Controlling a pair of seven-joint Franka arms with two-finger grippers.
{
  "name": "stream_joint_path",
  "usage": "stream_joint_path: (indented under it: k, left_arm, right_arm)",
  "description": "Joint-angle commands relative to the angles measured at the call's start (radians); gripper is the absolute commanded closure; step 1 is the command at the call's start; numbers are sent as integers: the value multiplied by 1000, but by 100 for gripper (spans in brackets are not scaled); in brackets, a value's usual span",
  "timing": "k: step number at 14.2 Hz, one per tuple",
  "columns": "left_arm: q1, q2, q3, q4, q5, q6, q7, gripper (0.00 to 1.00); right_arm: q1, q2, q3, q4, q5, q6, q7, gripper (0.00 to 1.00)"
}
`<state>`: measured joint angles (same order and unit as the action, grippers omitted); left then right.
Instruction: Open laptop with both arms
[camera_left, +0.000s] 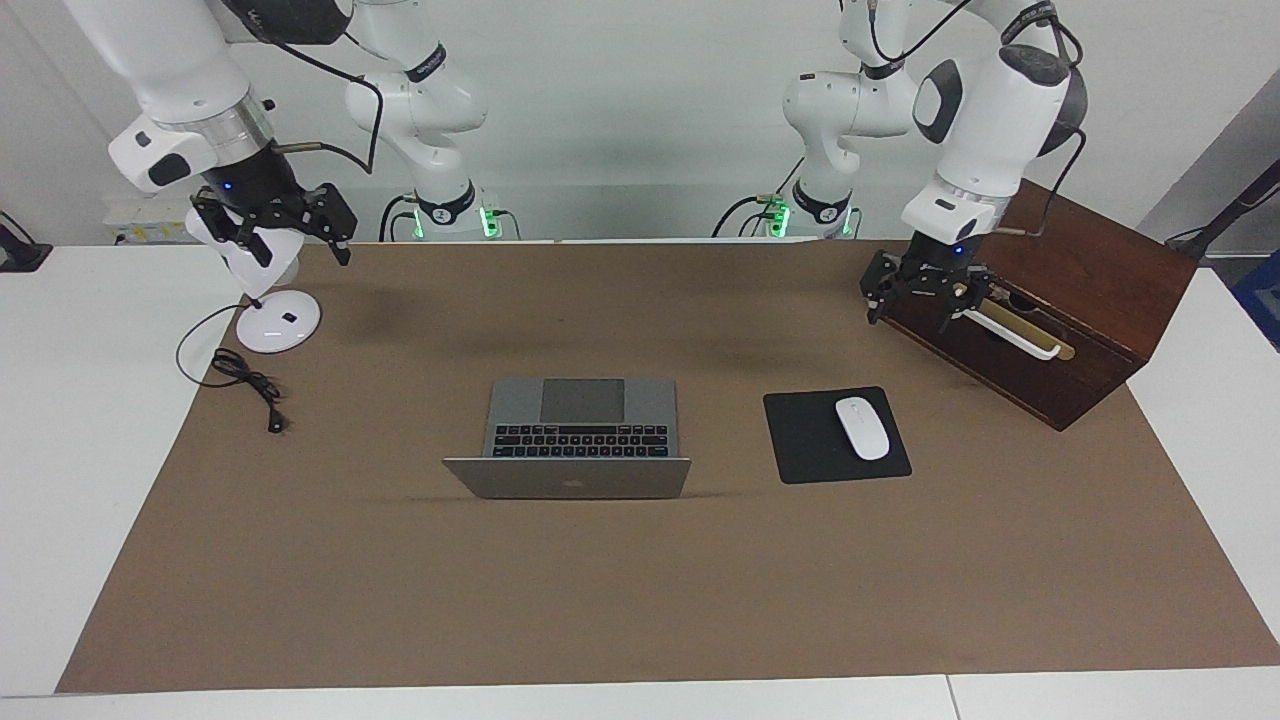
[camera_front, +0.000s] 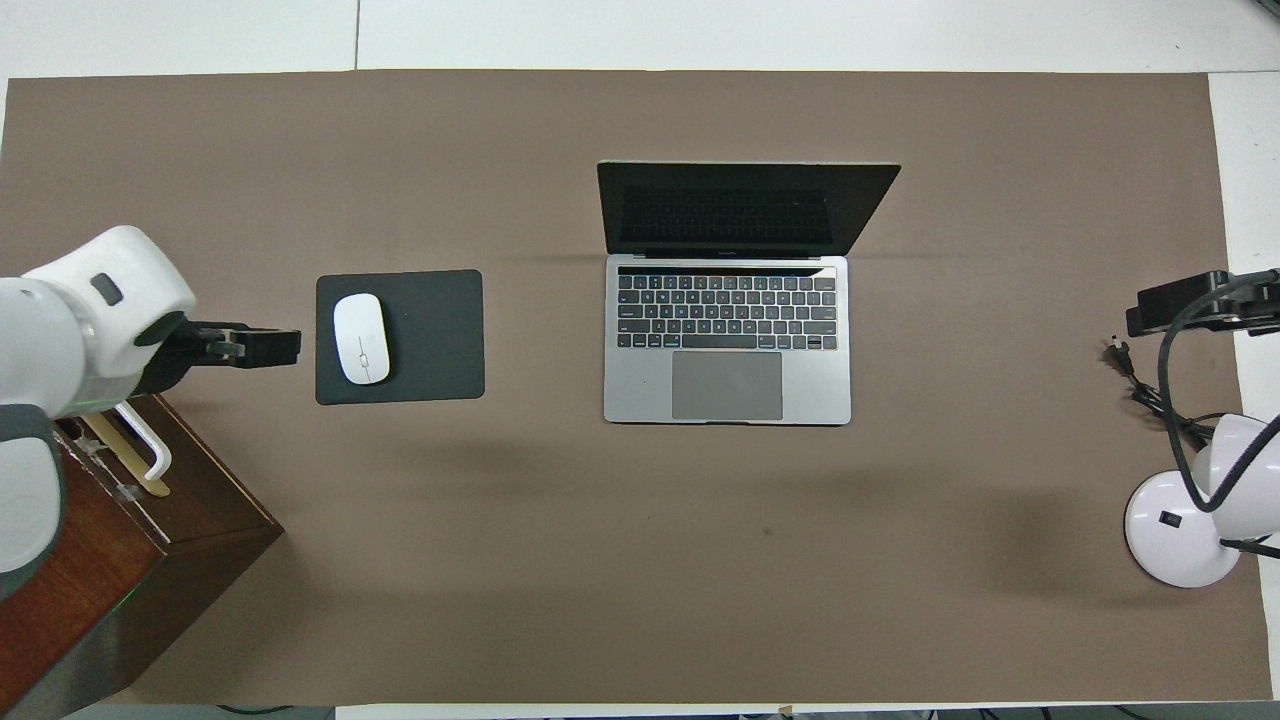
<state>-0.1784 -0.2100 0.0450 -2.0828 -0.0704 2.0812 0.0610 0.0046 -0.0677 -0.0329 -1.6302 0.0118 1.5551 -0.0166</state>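
Both pincers are hanging spread apart, left pincer (camera_left: 925, 297) over the wooden box (camera_left: 1060, 300), right pincer (camera_left: 275, 222) over the lamp (camera_left: 275, 320); laptop (camera_left: 580, 435) is sitting open

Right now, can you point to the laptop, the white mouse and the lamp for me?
laptop (camera_front: 727, 385): overhead view, on its grey trackpad.
white mouse (camera_front: 361, 338): overhead view, middle of its top.
lamp (camera_left: 278, 323): facing view, on its round white base.

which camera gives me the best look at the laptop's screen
The overhead view: the laptop is open with its dark screen facing that camera, above the keyboard. The facing view shows only the lid's silver back with the logo, plus the keys and trackpad.
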Motion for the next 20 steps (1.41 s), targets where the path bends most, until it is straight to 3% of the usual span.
stream_joint_path:
  k: [1, 7, 14, 20]
  left_arm:
    - [72, 9, -8, 87, 14, -110, 0, 0]
    - [132, 12, -8, 231, 55, -292, 2, 0]
    - [154, 116, -2, 447, 51, -421, 3, 0]
    - [154, 158, -2, 497, 55, -481, 3, 0]
  right_arm:
    - [-12, -12, 11, -8, -47, 22, -101, 0]
    - [-11, -17, 13, -19, -62, 49, -109, 0]
    - [-17, -18, 11, -23, -56, 30, -112, 0]
    - [-31, -24, 10, -26, -52, -42, -108, 0]
